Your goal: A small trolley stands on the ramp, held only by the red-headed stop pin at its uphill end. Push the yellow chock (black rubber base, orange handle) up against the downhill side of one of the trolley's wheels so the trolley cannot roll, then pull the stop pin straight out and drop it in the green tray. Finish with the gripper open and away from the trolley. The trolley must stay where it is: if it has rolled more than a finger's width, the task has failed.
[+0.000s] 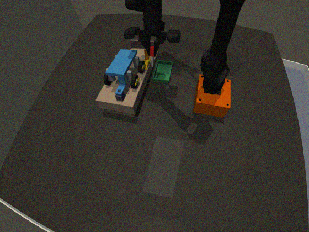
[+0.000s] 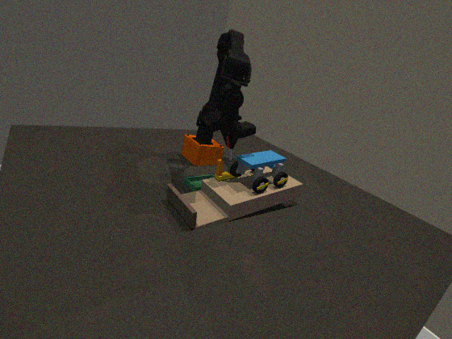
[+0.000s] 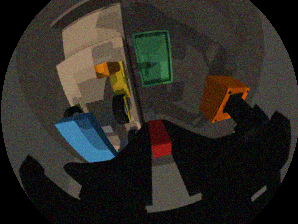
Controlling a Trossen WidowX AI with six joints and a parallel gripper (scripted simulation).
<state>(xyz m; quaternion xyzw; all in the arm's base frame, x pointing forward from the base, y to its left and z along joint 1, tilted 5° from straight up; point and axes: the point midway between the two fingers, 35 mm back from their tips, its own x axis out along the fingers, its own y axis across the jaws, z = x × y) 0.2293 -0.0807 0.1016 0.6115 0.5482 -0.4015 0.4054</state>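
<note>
The blue trolley (image 1: 121, 63) (image 2: 262, 158) (image 3: 86, 135) stands upright on the ramp (image 1: 110, 97) (image 2: 246, 198). The yellow chock (image 1: 147, 63) (image 2: 223, 176) (image 3: 119, 80) sits on the ramp right at the downhill side of one lower wheel; its orange handle is upright. My gripper (image 1: 152, 49) (image 2: 228, 141) (image 3: 154, 124) is shut on the red head of the stop pin (image 1: 152, 61) (image 3: 161, 145). The pin hangs clear of the trolley, its grey shaft pointing down, above and beside the ramp edge near the chock. The green tray (image 1: 161, 82) (image 2: 194, 185) (image 3: 170, 60) is near the pin and empty.
The orange box (image 1: 212, 95) (image 2: 202, 154) (image 3: 216, 97) under the arm's base stands beyond the tray. The ramp's low end has an upright end wall (image 2: 182, 205). The arm casts shadows over the tray and table.
</note>
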